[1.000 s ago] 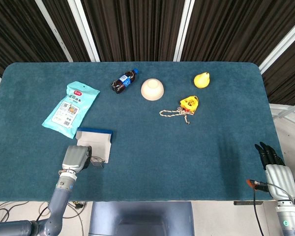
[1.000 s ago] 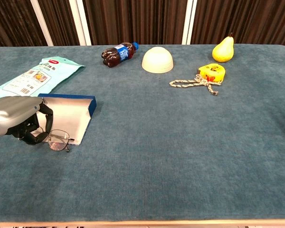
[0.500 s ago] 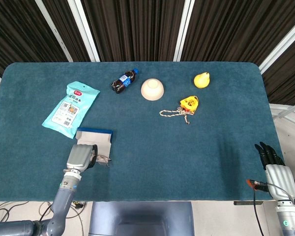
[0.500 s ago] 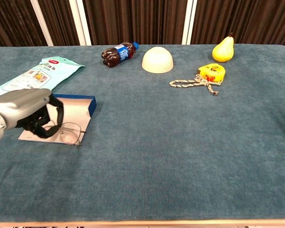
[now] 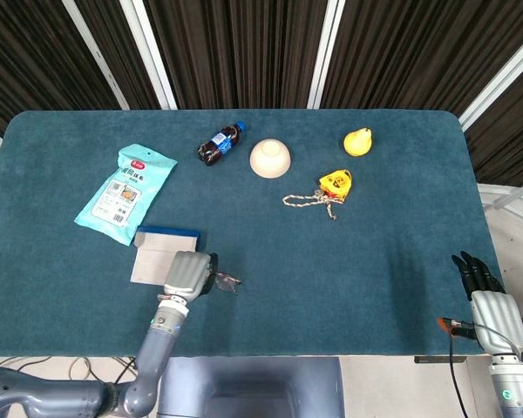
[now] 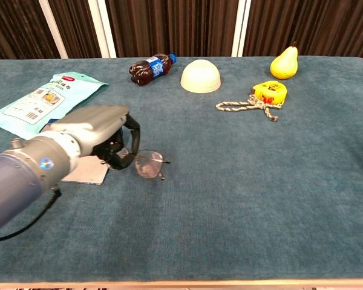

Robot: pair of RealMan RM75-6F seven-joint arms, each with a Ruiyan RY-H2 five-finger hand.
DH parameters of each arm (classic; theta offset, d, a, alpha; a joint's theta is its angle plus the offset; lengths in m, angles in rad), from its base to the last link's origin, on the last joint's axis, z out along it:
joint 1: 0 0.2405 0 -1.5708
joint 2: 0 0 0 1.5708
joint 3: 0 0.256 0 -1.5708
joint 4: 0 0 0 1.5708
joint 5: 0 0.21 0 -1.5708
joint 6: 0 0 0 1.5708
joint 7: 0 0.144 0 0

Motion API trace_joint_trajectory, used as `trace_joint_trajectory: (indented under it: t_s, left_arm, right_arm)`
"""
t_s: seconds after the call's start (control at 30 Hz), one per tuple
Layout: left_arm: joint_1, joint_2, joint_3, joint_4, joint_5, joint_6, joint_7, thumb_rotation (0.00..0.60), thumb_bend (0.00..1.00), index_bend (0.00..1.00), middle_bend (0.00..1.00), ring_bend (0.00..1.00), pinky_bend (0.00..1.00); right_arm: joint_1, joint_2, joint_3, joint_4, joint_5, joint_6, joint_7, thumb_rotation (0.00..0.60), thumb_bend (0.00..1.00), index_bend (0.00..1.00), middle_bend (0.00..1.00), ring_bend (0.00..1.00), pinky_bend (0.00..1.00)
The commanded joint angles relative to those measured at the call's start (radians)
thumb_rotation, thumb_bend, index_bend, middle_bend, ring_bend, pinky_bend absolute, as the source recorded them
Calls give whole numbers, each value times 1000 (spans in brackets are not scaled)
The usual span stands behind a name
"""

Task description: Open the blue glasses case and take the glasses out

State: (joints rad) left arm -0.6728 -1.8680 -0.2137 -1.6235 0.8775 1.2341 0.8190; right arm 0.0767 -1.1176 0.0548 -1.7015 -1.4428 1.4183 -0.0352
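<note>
Teal tabletop: left hand (image 6: 106, 136) grips the glasses (image 6: 146, 164) beside the open blue case (image 5: 161, 252); labels unreadable.

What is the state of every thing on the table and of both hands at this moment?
glasses case: open, lying flat, nothing in it.
glasses: out of the case, held by the left hand.
left hand: gripping the glasses.
right hand: off the table edge, holding nothing.
bottle: lying on its side, cap on.
bowl: upside down.
snack bag: lying flat, appears sealed.
pear: whole.
tape measure: beside a tangled cord.
</note>
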Motion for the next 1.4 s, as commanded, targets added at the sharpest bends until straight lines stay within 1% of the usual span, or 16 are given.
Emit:
trace_joint_trajectory:
  t_s: [0.03,0.13,0.33,0.57,0.7,0.8,0.83,0.9,0.93,1.0,1.07,1.13,1.17,1.27,1.33,1.4]
  left_arm:
    - [-27,-55,-20,36,-14,7,14,600,479,600,1000,958,1000]
    - [-33,-86,-22,56,-18,11,5,600,445,565,1000,953,1000]
    - [-34,-111,1,81,-13,25,20,600,331,421,1000,945,1000]
    - [-24,-61,10,31,9,28,13,600,323,396,1000,943,1000]
    - [4,25,28,-63,72,43,-41,600,323,397,1000,929,999]
    - [42,123,61,-156,144,61,-100,600,323,397,1000,906,974]
    - [63,177,80,-192,185,77,-126,600,323,396,1000,897,958]
    - [88,246,107,-230,235,92,-160,600,323,396,988,869,923]
    - [106,292,124,-248,265,105,-179,600,322,395,960,837,891]
    - [143,389,166,-278,333,126,-231,600,323,388,856,741,807]
    - [178,473,209,-283,399,151,-276,600,321,367,653,582,666]
    - [208,533,245,-275,454,175,-313,600,315,332,484,456,563]
    - [227,567,267,-267,486,191,-342,600,309,308,423,406,524]
    - [281,637,316,-234,556,237,-430,600,242,150,187,181,339]
    - [315,673,342,-203,588,264,-473,600,193,69,77,72,226]
    - [348,696,360,-173,606,291,-509,600,162,23,17,16,143]
  right_arm:
    - [0,0,0,0,0,-1,0,600,160,0,0,0,208]
    - [0,1,-1,-1,0,-1,1,600,160,0,0,0,208]
    - [0,4,-1,-2,2,-4,4,600,160,0,0,0,208]
    - [0,4,-2,-2,-1,-2,3,600,160,0,0,0,208]
    - [-1,3,-1,0,-1,2,4,600,160,0,0,0,209]
    - [-1,3,-1,1,-1,3,2,600,160,0,0,0,208]
    - [-1,2,0,2,-2,4,2,600,160,0,0,0,208]
    - [-2,3,0,3,-2,4,0,600,160,0,0,0,208]
    - [-1,2,0,3,-2,5,0,600,160,0,0,0,208]
    - [-1,1,0,4,-4,6,-4,600,159,0,0,0,208]
    - [-1,0,-1,5,-8,7,-7,600,159,0,0,0,208]
    - [-1,-2,-2,6,-12,9,-12,600,160,0,0,0,208]
    - [-1,-2,-3,7,-13,10,-13,600,160,0,0,0,208]
    - [-2,-3,-3,7,-16,14,-15,600,161,0,0,0,208]
    - [-2,-5,-4,8,-20,17,-17,600,160,0,0,0,208]
    - [-3,-6,-4,9,-22,18,-19,600,160,0,0,0,208]
